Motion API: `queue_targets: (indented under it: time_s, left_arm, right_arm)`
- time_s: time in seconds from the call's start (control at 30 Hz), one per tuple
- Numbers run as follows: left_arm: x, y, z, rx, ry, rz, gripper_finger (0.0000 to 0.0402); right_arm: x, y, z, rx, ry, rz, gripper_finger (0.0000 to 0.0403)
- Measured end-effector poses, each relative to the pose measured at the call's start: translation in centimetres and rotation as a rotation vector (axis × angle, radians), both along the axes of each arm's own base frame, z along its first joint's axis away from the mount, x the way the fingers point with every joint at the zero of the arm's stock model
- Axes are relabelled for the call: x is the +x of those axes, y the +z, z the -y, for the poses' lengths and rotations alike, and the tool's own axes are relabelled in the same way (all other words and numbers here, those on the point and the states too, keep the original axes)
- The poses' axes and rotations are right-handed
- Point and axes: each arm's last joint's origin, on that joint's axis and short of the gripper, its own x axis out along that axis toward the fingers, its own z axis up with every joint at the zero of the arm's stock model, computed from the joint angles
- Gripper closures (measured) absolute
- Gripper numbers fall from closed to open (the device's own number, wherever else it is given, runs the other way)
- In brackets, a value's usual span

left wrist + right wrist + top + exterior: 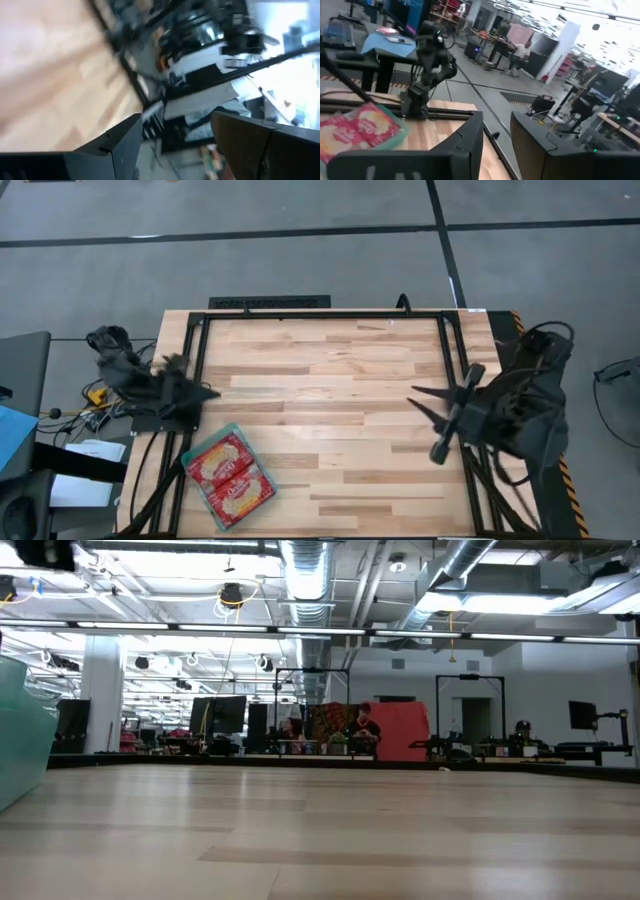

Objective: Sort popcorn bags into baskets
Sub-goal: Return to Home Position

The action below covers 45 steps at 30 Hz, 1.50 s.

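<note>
Popcorn bags lie flat inside basket; none seen outside it. Left gripper near basket, fingers spread, empty. Right gripper well apart from basket, likewise released. Nothing to carry, likely homing.

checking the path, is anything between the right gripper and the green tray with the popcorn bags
Nothing visible does. In the high view only bare table lies between the open right gripper and the tray holding the bags. The left gripper sits beside the tray at the left edge, not between them.
</note>
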Motion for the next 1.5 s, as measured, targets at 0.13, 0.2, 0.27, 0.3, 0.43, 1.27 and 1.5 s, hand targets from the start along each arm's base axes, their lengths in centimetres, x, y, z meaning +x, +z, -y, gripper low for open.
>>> queue_targets:
  time_s: [0.13, 0.2, 0.27, 0.3, 0.43, 1.27, 1.5]
  left_arm:
    - [-1.0, 2.4, -1.3, 0.171, 0.122, 0.074, 0.0177]
    - [-1.3, 2.9, -1.7, 0.296, 0.166, 0.071, 0.0177]
    - [-1.6, 3.0, -2.0, 0.381, 0.187, 0.072, 0.0177]
    - [-1.9, 2.9, -2.3, 0.398, 0.198, 0.072, 0.0177]
    - [-3.1, 1.5, -3.5, 0.393, 0.185, 0.089, 0.0177]
    - [-0.7, -4.0, -0.4, 0.519, -0.024, 0.284, 0.0177]
    - [-0.7, -4.1, -1.0, 0.463, 0.177, 0.183, 0.0177]
  right_arm:
    - [-2.1, 0.4, 3.0, 0.091, 0.001, 0.024, 0.0278]
    - [-3.9, 0.3, 6.0, 0.225, 0.026, 0.038, 0.0278]
    - [-5.5, -0.4, 8.4, 0.345, 0.014, 0.048, 0.0279]
    - [-6.3, -1.0, 9.3, 0.379, -0.004, 0.054, 0.028]
    - [-8.3, -3.9, 11.4, 0.485, -0.036, 0.106, 0.0282]
    - [-12.3, -10.9, 8.0, 0.873, 0.889, 0.313, 0.0279]
    - [-12.8, -9.3, 8.7, 0.492, 1.059, 0.461, 0.0279]
